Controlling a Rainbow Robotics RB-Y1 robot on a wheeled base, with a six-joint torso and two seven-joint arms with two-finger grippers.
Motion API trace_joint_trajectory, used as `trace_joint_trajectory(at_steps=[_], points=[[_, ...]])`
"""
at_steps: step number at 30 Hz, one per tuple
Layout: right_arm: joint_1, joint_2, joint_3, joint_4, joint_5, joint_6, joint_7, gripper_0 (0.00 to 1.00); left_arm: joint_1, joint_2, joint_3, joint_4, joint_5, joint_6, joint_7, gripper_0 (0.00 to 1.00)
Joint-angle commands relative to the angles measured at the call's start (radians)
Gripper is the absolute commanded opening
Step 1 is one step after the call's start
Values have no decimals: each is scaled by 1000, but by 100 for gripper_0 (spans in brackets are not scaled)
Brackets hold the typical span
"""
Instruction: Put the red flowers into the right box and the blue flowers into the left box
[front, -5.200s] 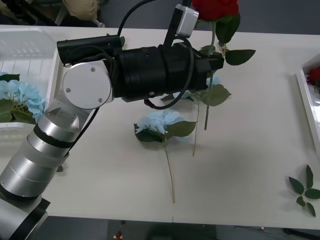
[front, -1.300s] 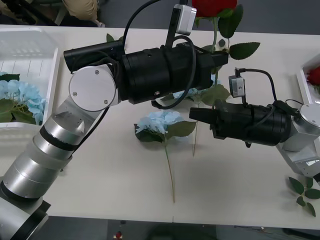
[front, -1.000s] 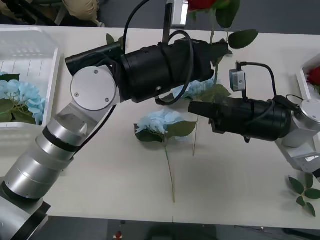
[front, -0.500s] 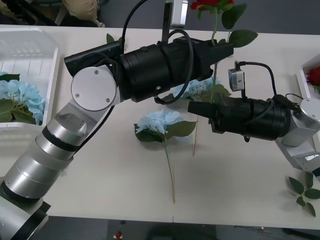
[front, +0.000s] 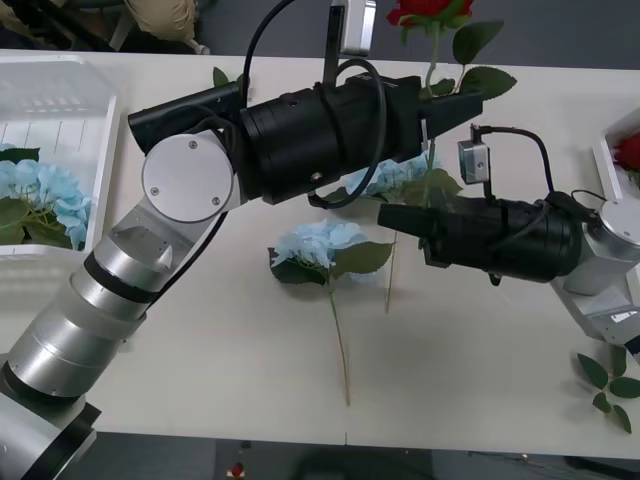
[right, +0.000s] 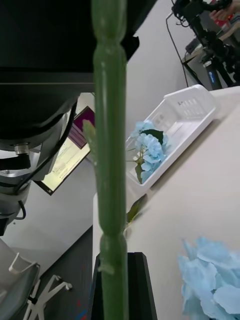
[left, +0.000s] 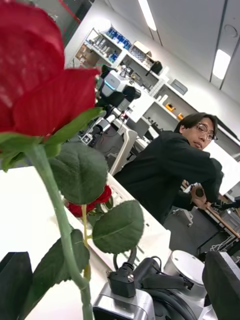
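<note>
Left gripper (front: 470, 103): my jaws are open near the red rose (front: 430, 10) stem.
Right gripper (front: 385, 214): near stem; jaws shut.

Loose leaf sprig (front: 610, 382) on table (front: 480, 350)

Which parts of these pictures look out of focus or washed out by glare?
Right wrist view: the green stem sits very close and soft. Left wrist view: the red rose is blurred, and ceiling lights blow out. Front view: glare on the left box.
</note>
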Motion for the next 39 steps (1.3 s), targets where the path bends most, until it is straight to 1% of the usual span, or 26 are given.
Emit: trace_joint_trajectory(at_steps=[1, 3, 7, 8, 13, 17, 19, 20, 21, 25, 28, 32, 35, 39], points=[[7, -44, -12, 10, 1, -1, 12, 0, -49, 45, 47, -41, 15, 33, -56, 100], [7, -64, -14, 18, 2, -3, 12, 0, -49, 56, 79, -41, 30, 88, -56, 100], [20, -130, -23, 21, 1, -1, 12, 0, -48, 108, 202, -42, 110, 315, -46, 100], [23, -139, -27, 21, 2, 0, 12, 0, -44, 116, 217, -42, 119, 346, -45, 100], [40, -251, -32, 33, 1, -8, 12, 0, -14, 165, 374, -42, 161, 628, -20, 100], [46, -314, -49, 58, 18, -5, 12, 0, 31, 168, 431, -48, 141, 754, 0, 100], [46, -334, -78, 67, 65, -5, 12, 0, 78, 159, 446, -71, 104, 787, 35, 100], [46, -337, -86, 70, 73, -3, 12, 0, 86, 157, 448, -77, 96, 790, 43, 100], [46, -352, -121, 76, 119, -3, -16, 0, 133, 146, 451, -114, 46, 804, 90, 100], [44, -385, -216, 84, 260, 8, -147, 0, 201, 125, 448, -197, -102, 873, 187, 100], [46, -395, -296, 88, 389, 31, -248, 0, 225, 108, 444, -245, -178, 948, 283, 100], [46, -398, -379, 107, 542, 69, -354, 0, 236, 94, 434, -275, -191, 1022, 443, 100], [46, -412, -432, 130, 651, 101, -412, 0, 236, 94, 392, -306, -240, 1053, 529, 100], [46, -432, -486, 165, 755, 127, -444, 0, 235, 86, 311, -351, -343, 1051, 613, 100]])
